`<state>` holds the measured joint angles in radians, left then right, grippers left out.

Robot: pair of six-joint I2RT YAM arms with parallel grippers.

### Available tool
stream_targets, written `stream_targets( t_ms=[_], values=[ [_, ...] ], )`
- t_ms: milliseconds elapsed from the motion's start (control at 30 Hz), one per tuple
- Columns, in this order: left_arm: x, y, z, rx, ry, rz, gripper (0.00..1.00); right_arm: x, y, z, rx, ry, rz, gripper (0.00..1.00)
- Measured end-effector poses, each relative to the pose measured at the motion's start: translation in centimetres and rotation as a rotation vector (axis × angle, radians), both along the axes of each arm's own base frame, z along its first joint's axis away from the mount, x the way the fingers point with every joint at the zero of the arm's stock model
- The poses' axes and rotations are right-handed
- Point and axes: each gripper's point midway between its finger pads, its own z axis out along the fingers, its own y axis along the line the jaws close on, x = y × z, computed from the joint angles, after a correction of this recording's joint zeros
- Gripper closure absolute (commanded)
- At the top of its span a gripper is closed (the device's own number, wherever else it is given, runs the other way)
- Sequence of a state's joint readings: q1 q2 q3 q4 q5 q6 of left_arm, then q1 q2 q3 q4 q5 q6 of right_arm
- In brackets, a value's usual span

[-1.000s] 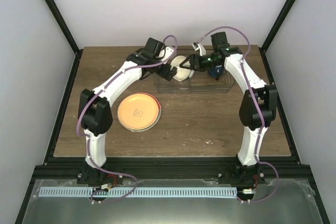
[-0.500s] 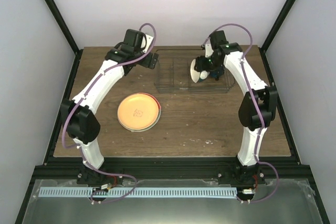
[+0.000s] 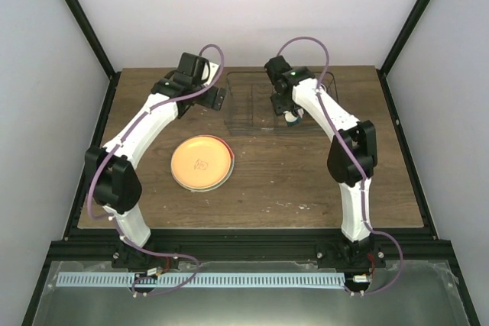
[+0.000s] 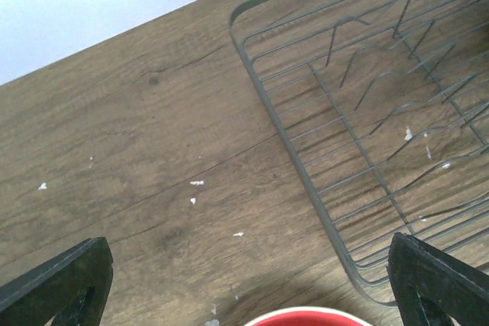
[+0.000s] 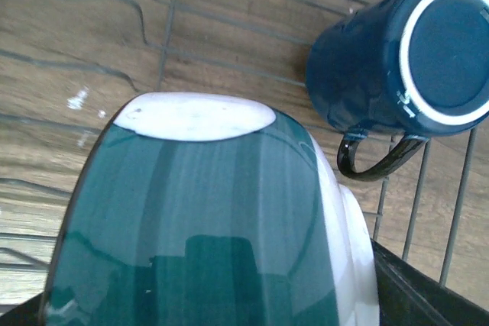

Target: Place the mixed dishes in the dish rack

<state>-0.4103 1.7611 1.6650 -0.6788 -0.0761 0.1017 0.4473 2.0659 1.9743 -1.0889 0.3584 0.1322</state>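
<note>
The right jaws, clenched on the bowl [image 5: 206, 211], had carried it down into the rack [image 3: 243, 104], mug [image 5: 382, 66] just beside them. The left jaws, released and empty, had withdrawn; the plate [image 3: 202, 163] awaited loading.

My left end effector [image 3: 218, 98] has backed away from the bowl [image 3: 291, 118] toward 9 o'clock. It now hangs over the desk [image 3: 306, 181], just beside the left rim of the dish rack [image 3: 229, 104]. My right end effector [image 3: 289, 112] has carried the bowl from the rack's left half toward 3 o'clock, to just beside the dark blue mug [image 5: 412, 59]. The right arm's elbow has swung toward 9 o'clock, and its wrist now reaches in from about 11 o'clock.
</note>
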Motion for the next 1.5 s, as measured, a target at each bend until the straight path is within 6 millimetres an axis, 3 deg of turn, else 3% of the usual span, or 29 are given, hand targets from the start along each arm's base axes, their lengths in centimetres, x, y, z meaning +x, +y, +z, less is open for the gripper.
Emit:
stream_targets(
  t_ms=[133,300,467,733,1100,1333,1500],
  values=[
    [-0.1,1.4,-0.1,-0.021,0.008,0.038,0.00,0.0,-0.6,-1.8,-0.095,0.025,-0.012,0.73],
    [-0.2,2.8,0.9,-0.040,-0.019,0.082,0.00,0.4,-2.1,-1.6,-0.180,0.005,-0.035,0.73],
    [-0.2,2.9,1.6,-0.053,-0.042,0.086,0.00,0.7,-3.1,-1.7,-0.245,-0.003,-0.049,0.72],
    [-0.2,2.8,1.2,-0.053,-0.036,0.086,0.00,1.0,-3.9,-4.3,-0.329,0.031,-0.049,0.72],
    [-0.3,2.7,1.2,-0.060,-0.033,0.078,0.00,1.2,-5.7,-5.7,-0.478,0.003,-0.085,0.66],
    [-0.3,2.7,1.2,-0.059,-0.033,0.076,0.00,1.7,-6.5,-6.0,-0.577,-0.033,-0.105,0.56],
    [-0.3,2.7,1.2,-0.058,-0.034,0.075,0.00,1.7,-6.6,-6.1,-0.583,-0.027,-0.101,0.33]
  ],
)
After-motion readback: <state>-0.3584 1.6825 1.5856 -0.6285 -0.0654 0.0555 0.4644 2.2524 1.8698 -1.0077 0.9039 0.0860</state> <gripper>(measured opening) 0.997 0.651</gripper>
